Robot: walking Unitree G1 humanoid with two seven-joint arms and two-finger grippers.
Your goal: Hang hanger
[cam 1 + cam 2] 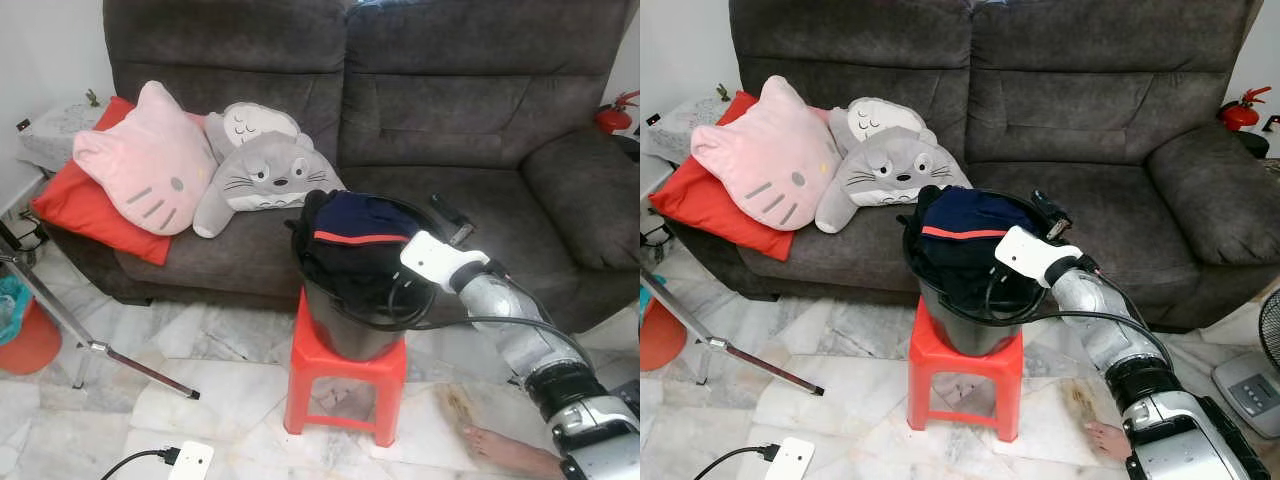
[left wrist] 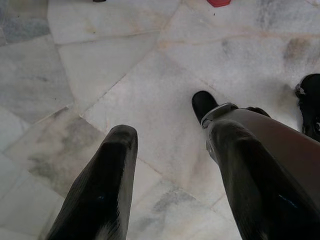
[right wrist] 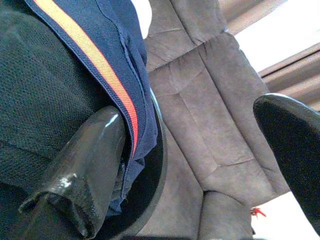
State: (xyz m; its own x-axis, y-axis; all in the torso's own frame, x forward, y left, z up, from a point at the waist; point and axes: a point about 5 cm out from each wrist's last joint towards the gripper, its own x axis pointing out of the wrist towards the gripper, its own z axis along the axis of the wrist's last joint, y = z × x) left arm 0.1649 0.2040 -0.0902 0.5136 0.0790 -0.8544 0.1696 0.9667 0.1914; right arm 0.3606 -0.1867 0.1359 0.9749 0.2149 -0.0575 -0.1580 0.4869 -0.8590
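A black bucket [image 1: 352, 335] stands on a red plastic stool [image 1: 345, 375] in front of the sofa. It is stuffed with dark clothes, topped by a navy garment with an orange stripe [image 1: 362, 222]. My right arm [image 1: 505, 315] reaches from the right, its white wrist over the bucket's rim. In the right wrist view my right gripper [image 3: 187, 112] is open. One finger [image 3: 85, 160] rests against the striped garment [image 3: 75, 55]; the other is well apart. My left gripper [image 2: 162, 120] hangs open over the marble floor, holding nothing.
A grey sofa [image 1: 450, 110] carries a pink cat cushion [image 1: 145, 160], a grey plush [image 1: 262, 170] and a red cushion. A metal stand leg [image 1: 90, 345] and the white housing of my left gripper are to the left. A person's bare foot [image 1: 500, 445] is by the stool.
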